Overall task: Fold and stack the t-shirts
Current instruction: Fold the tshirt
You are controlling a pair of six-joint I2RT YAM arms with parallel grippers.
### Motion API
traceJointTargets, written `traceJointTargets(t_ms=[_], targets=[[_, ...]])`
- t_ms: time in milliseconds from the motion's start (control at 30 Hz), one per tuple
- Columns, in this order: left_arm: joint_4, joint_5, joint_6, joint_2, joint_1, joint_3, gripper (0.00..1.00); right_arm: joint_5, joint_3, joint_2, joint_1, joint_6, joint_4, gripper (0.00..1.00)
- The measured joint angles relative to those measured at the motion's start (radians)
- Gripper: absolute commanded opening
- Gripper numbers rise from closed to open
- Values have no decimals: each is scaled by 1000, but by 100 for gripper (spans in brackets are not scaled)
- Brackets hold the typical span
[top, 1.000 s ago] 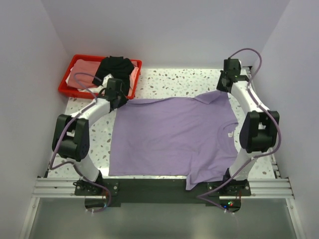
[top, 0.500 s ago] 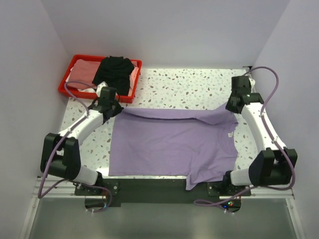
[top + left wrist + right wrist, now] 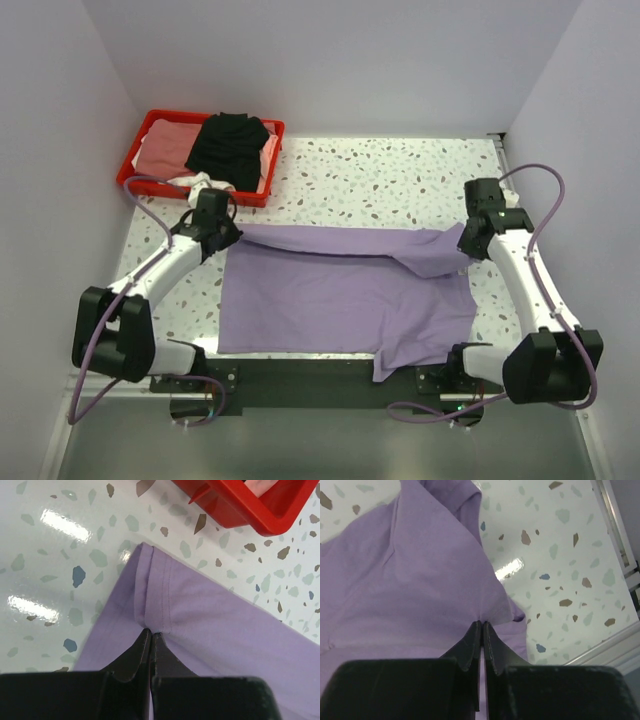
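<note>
Purple t-shirt (image 3: pixel 340 300) is lying mid-table (image 3: pixel 370 170), its far edge doubled toward you. Your left gripper (image 3: pixel 150 631) is pinching the far-left corner, jaws clamped on cloth. Your right gripper (image 3: pixel 481 625) is pinching the far-right corner likewise. Red bin (image 3: pixel 134 150) is sitting far-left, holding a black garment (image 3: pixel 232 145).

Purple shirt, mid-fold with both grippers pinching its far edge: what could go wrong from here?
1. The left gripper and right gripper each hold only a small nip of the purple shirt at their tips; either could slip.
2. Fabric is bunched by the right gripper, so the fold may land creased.
3. A sleeve hangs off the near edge of the table and may get left out of the fold.
</note>
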Motion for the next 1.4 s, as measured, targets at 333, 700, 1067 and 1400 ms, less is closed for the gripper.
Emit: traceJointTargets(t_ms=[333, 700, 1067, 1400], targets=[[-85, -55, -10, -106, 1, -97, 81, -92, -206, -365, 0, 143, -53, 80], [-125, -55, -29, -195, 2, -77, 100, -309, -177, -300, 0, 95, 100, 99], [28, 120, 8, 74, -1, -53, 100, -483, -139, 250, 0, 36, 407, 99], [115, 144, 23, 254, 7, 27, 100, -505, -58, 482, 0, 21, 514, 99]])
